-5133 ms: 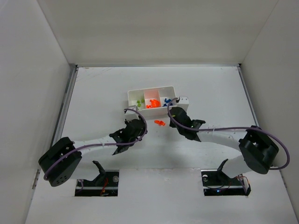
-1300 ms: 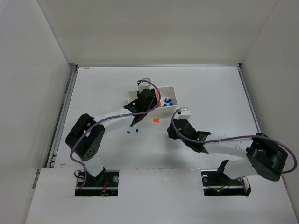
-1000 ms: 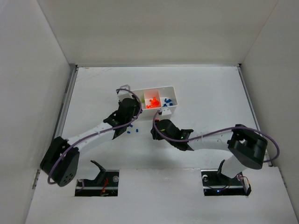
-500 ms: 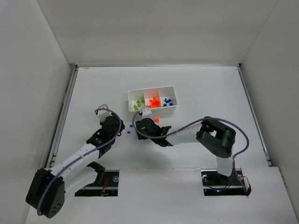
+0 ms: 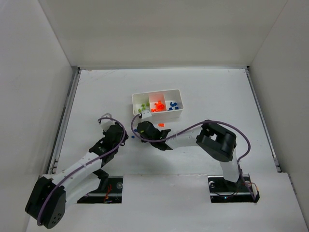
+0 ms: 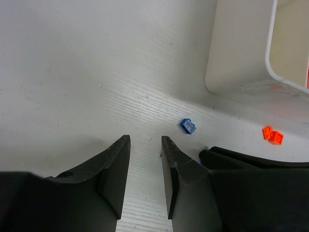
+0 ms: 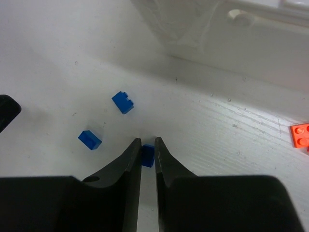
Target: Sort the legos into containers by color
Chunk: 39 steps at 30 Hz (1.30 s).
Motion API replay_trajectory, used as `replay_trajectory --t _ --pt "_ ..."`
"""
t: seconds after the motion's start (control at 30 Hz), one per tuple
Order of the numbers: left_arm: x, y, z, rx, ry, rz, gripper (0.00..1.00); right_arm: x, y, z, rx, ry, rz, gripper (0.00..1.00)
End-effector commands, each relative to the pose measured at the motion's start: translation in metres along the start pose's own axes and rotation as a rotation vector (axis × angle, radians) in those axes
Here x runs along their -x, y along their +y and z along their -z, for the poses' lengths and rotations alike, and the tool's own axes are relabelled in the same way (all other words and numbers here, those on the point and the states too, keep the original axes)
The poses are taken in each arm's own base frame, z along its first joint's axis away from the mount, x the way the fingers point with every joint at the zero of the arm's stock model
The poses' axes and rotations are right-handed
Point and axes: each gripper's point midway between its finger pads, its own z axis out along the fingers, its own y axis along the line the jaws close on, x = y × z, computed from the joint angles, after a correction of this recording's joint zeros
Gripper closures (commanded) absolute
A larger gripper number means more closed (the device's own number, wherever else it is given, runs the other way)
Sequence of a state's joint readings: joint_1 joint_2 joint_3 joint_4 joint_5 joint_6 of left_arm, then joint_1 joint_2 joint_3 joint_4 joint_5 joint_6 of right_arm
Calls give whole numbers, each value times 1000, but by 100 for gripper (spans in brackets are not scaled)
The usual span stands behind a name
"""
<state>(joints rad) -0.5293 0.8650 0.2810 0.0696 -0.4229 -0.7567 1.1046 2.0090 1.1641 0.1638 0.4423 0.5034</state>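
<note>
A tiny blue lego [image 7: 147,155], a glossy hard-plastic block with square edges, sits between the tips of the right tool [image 7: 147,144]. The tool's smooth black fingers stand almost together and appear to press on the block's two sides, though the shadow there leaves the contact slightly unsure. Beneath it is the bench [image 7: 58,58], a white board with a fine wood-like grain. A second blue lego [image 7: 123,102] and a third blue lego [image 7: 90,139] lie loose just ahead of the tips and to their left, apart from each other. An orange lego [image 7: 301,135], studs up, lies at the right edge of that view. It is near the foot of the tray [image 7: 217,29], whose thin white wall has rounded corners.

The left tool [image 6: 145,140] hangs close by. Its matte black fingers are parted by a modest gap with only bare bench between them. A lone blue piece [image 6: 188,126] lies just ahead of its tips, toward the tray.

Only the top view looks into the whole tray. There, green legos [image 5: 143,109] fill the left compartment, an orange pile [image 5: 156,107] the middle and blue ones [image 5: 173,104] the right. It also shows the right arm reaching across so that both tools meet before the tray's left corner. Only the right wrist view shows the block between the fingers.
</note>
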Motion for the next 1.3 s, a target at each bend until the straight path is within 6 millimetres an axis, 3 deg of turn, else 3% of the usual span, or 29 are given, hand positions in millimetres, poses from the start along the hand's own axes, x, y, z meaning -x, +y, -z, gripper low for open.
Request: replay_trajectory --t 0.0,0.27,0.37,0.43,0.57,0.7,0.83,0.9,1.03,1.27 --pt "5 -6 2 -16 -24 29 71 4 -5 11 -49 -4 41 83" --pt "4 -37 1 -74 -8 -12 71 69 -15 73 12 -149 -49 84" --pt "0 -56 3 -112 -6 -41 71 105 -48 94 -7 -228 -99 84" --pt "-4 -73 4 -143 -3 -70 71 129 -84 103 -57 -279 -141 83" --pt "-14 -107 3 -196 10 -130 72 156 -140 97 -115 -317 -195 83" --pt "-27 -135 -3 -226 27 -185 72 161 -173 64 -165 -279 -207 83" --pt "-32 -154 -10 -237 23 -225 72 166 -179 49 -188 -277 -207 82" --pt "-37 -160 -15 -233 31 -245 72 172 -178 47 -191 -291 -211 75" --pt "-48 -170 -26 -227 50 -286 72 182 -181 58 -211 -327 -204 57" --pt "-72 -178 -43 -206 91 -363 73 169 -178 85 -201 -349 -205 56"
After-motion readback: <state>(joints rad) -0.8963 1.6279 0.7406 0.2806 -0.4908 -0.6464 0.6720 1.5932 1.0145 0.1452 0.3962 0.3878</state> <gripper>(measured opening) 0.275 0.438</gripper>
